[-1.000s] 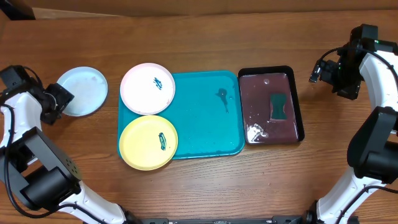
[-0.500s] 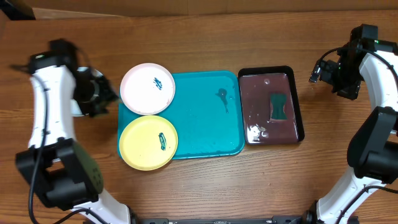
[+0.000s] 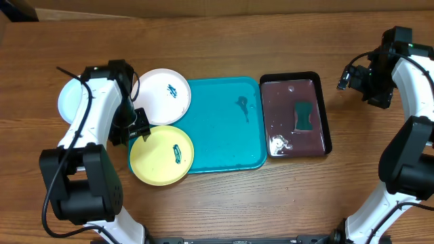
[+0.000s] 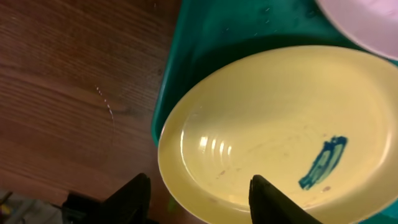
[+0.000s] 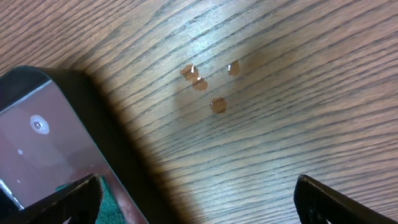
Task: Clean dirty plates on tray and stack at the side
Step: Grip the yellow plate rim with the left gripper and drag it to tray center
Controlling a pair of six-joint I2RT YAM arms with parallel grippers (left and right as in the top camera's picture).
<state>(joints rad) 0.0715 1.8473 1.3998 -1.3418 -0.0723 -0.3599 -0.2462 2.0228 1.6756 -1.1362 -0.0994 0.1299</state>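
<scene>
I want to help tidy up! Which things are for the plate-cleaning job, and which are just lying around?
For the job: yellow plate, white plate, pale blue plate, turquoise tray, sponge, black tray.
Just lying about: drops on the wood.

The scene is being carried by a brown wooden table [image 3: 217, 41] with a marked grain, and it is being lit softly and evenly. A few small glistening drops [image 5: 217, 105] are being seen on the wood towards its right end. Beyond the far edge a pale tan strip [image 3: 237, 4], possibly cardboard, is being shown.
</scene>
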